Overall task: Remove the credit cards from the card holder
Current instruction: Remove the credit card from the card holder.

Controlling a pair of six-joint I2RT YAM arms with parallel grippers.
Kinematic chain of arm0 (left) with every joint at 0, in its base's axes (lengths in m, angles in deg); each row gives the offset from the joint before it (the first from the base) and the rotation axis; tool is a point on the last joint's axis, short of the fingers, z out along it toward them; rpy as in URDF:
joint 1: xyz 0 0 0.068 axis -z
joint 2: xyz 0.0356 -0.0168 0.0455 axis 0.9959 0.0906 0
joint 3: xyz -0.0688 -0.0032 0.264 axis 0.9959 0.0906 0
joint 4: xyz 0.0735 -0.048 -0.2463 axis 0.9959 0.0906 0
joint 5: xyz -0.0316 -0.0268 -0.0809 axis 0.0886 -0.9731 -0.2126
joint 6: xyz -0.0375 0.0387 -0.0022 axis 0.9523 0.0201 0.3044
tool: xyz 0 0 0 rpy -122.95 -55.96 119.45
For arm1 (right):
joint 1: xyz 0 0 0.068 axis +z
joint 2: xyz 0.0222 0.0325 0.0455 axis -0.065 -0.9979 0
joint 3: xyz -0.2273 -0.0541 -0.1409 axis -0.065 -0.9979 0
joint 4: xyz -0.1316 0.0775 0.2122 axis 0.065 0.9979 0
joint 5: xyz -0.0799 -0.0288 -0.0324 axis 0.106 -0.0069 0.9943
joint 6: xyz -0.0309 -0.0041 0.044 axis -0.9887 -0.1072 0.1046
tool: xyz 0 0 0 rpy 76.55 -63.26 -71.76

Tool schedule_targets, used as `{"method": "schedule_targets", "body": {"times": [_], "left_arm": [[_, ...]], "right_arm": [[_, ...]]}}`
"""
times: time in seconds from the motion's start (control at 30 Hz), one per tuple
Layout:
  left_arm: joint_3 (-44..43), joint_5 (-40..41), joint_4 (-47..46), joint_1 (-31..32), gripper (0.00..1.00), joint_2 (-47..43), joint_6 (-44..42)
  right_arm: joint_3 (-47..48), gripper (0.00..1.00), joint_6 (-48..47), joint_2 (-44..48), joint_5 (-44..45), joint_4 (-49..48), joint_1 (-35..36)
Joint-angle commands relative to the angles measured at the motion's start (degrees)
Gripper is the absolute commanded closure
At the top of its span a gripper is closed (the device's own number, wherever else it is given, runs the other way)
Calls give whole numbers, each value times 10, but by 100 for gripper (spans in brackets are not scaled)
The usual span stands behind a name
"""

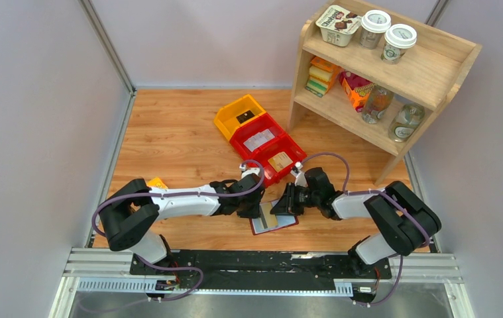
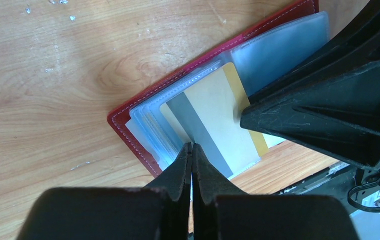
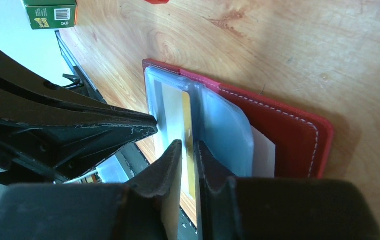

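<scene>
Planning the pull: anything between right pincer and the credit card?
Nothing visible: the right pincer sits at the credit card, over its yellow strip. The shut left pincer touches its opposite side.

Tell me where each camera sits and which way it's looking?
Top external: above and behind the arms, looking down on the table; both arms show.
Left wrist: on the left arm, facing the card holder; left gripper shows.
Right wrist: facing it from the opposite side; right gripper shows.
Both wrist views share the yellowish credit card.
</scene>
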State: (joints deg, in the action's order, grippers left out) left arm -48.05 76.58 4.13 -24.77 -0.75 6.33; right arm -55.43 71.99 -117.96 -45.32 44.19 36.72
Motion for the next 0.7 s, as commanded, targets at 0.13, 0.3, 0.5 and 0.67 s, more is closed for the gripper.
{"method": "schedule_targets", "body": {"times": [0.13, 0.3, 0.5, 0.67], "left_arm": [[25, 0, 12, 4, 100, 12, 8], [34, -1, 8, 4, 100, 11, 10], [37, 1, 6, 4, 100, 13, 11], [37, 2, 9, 4, 100, 15, 11]], "right_arm": [[2, 100, -1, 8, 2, -4, -4], [-6, 100, 0, 14, -2, -3, -21], [-9, 100, -9, 25, -7, 19, -36], [-8, 100, -16, 19, -18, 35, -55]]}}
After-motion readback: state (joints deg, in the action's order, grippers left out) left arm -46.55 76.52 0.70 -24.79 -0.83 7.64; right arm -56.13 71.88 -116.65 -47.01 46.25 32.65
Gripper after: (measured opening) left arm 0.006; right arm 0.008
